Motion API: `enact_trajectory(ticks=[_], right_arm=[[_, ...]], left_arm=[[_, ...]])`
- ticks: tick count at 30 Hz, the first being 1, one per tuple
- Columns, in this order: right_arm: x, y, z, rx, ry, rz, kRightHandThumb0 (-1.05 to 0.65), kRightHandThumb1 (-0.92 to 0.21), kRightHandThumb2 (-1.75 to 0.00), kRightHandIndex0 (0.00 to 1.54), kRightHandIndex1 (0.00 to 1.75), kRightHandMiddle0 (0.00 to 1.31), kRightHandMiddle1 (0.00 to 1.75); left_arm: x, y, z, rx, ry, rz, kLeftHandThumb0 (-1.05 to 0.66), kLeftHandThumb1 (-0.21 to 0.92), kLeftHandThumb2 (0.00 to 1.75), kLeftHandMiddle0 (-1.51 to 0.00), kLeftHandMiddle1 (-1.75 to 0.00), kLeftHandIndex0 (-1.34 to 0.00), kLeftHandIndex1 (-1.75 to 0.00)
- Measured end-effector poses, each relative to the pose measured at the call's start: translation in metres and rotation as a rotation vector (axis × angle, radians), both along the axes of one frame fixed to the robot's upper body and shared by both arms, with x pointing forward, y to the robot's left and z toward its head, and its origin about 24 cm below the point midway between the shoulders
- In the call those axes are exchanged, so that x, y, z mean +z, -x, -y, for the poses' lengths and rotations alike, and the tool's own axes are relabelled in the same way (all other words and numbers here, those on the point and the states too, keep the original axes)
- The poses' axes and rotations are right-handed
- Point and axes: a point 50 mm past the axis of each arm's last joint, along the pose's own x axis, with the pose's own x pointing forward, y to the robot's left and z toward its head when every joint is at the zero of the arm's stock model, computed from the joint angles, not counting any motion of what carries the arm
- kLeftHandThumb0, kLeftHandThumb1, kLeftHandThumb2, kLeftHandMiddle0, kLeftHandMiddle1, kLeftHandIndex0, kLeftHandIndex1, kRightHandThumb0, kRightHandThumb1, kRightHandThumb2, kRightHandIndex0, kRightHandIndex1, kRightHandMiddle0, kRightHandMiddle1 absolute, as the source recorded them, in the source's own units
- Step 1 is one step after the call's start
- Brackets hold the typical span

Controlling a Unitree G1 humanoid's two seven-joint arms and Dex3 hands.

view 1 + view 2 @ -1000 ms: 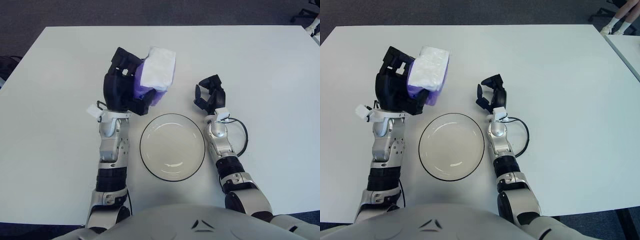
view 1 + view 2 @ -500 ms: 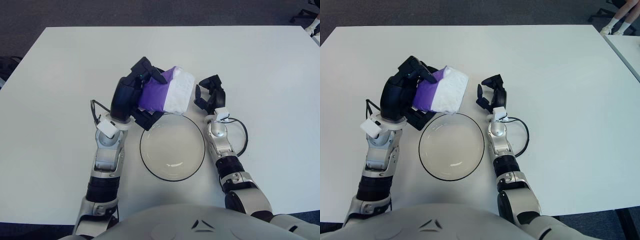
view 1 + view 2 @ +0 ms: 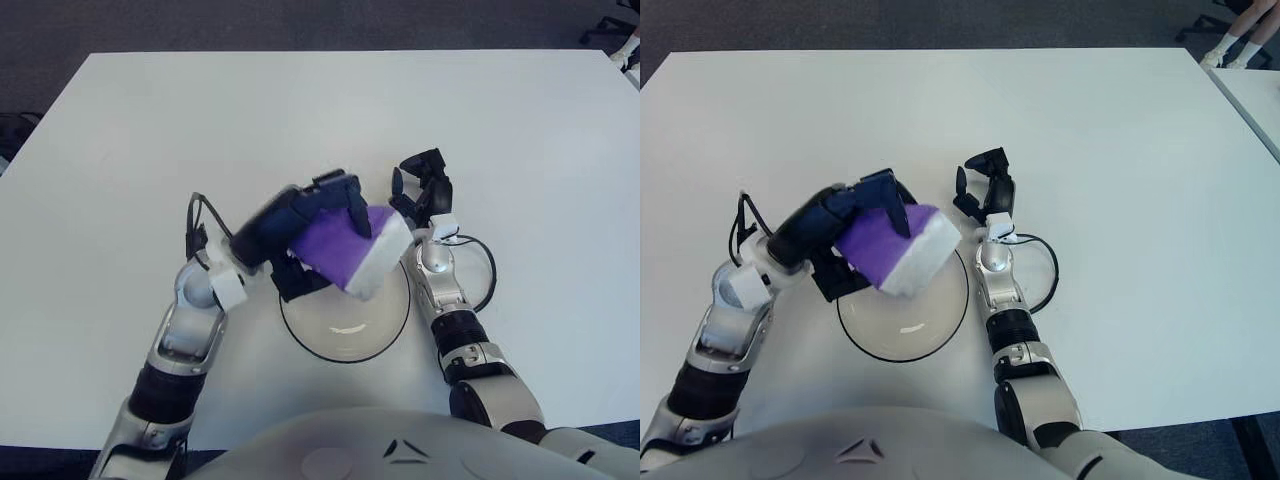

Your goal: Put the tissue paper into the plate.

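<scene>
Since half a second ago our left hand (image 3: 300, 225) has swung the tissue paper (image 3: 356, 250) over the plate (image 3: 345, 325), fingers clamped on it. Right eye view: right hand (image 3: 983, 192) loosely curled, empty, beside the plate's right rim; neighbouring table's corner (image 3: 1252, 85) visible only here.

white table (image 3: 540, 140) on dark grey carpeted floor (image 3: 300, 25); second table's edge (image 3: 1250, 95) at far right, close by.

One tissue pack (image 3: 358, 248), one plate (image 3: 345, 335)
</scene>
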Motion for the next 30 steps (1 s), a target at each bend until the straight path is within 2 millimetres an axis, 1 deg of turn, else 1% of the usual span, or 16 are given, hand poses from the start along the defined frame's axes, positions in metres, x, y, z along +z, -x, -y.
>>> enact_trajectory(ticks=[7,14,23,26,28,30], right_arm=[[0.002,0.001,-0.001,0.042,0.018,0.029,-0.39,-0.64,-0.92,0.71,1.35,0.37,1.75],[0.002,0.001,-0.001,0.05,0.02,0.035,-0.39,-0.63,-0.94,0.72,1.33,0.38,1.75],[0.003,0.001,-0.001,0.041,0.017,0.035,-0.39,-0.64,-0.93,0.71,1.31,0.37,1.75],[0.003,0.001,-0.001,0.039,0.017,0.035,-0.39,-0.64,-0.92,0.71,1.31,0.37,1.75],[0.002,0.001,0.0,0.035,0.015,0.034,-0.39,-0.65,-0.9,0.7,1.3,0.36,1.75],[0.002,0.001,0.0,0.032,0.014,0.034,-0.39,-0.66,-0.89,0.7,1.3,0.35,1.75]], left_arm=[[-0.006,0.004,0.005,0.02,-0.147,0.093,0.0,0.0,1.64,-0.87,-1.64,-0.63,-1.75],[-0.008,0.001,0.006,0.021,-0.264,0.192,0.0,0.01,1.64,-0.87,-1.65,-0.61,-1.75],[-0.013,0.002,0.014,0.011,-0.313,0.214,0.0,0.01,1.64,-0.87,-1.66,-0.61,-1.75],[-0.013,0.002,0.015,0.009,-0.314,0.204,0.0,-0.02,1.69,-0.88,-1.7,-0.62,-1.75],[-0.012,0.003,0.015,0.017,-0.309,0.193,0.0,-0.04,1.72,-0.9,-1.73,-0.65,-1.73],[-0.011,0.004,0.015,0.024,-0.297,0.178,-0.01,-0.02,1.68,-0.88,-1.74,-0.65,-1.68]])
